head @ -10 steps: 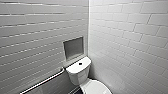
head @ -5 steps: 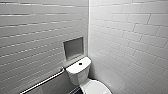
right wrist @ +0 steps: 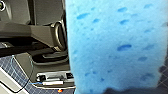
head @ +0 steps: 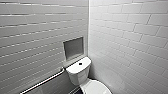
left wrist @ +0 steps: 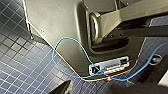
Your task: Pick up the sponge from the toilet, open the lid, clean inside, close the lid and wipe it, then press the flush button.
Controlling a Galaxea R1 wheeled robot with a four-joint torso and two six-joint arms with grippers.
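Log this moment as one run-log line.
scene: toilet in tiled corner | lid: down | sponge: held, close at right wrist | left wrist: over dark tiled floor

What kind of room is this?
Most likely a bathroom: a white toilet stands in the corner, white tiled walls meet behind it, and a grab bar runs along the left wall.

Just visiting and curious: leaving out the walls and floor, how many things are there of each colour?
White: 1, the toilet
Blue: 2, the sponge and a thin cable
Silver: 1, the rail on the wall
Total: 4
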